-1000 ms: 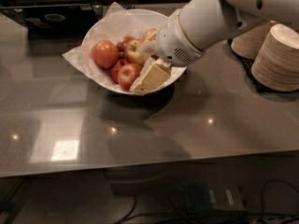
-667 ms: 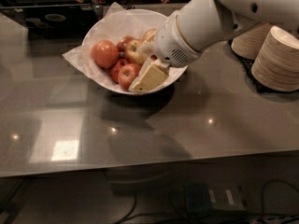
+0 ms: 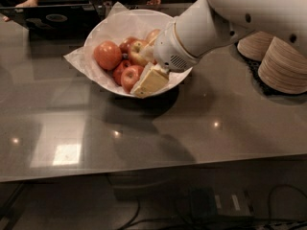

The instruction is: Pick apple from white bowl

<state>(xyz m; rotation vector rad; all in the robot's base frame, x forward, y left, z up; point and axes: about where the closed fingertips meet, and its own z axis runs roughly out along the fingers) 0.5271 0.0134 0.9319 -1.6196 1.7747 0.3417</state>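
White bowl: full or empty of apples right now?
Not empty: several apples lie in the white bowl on crinkled paper; the gripper reaches in at its near rim.

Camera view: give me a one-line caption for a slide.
Gripper inside the white bowl, beside a red apple; paper plates stacked on the grey table at right.

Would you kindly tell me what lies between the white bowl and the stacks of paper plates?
In the camera view, the robot's arm crosses that stretch above the grey table; its gripper sits inside the white bowl's front rim, beside the apple.
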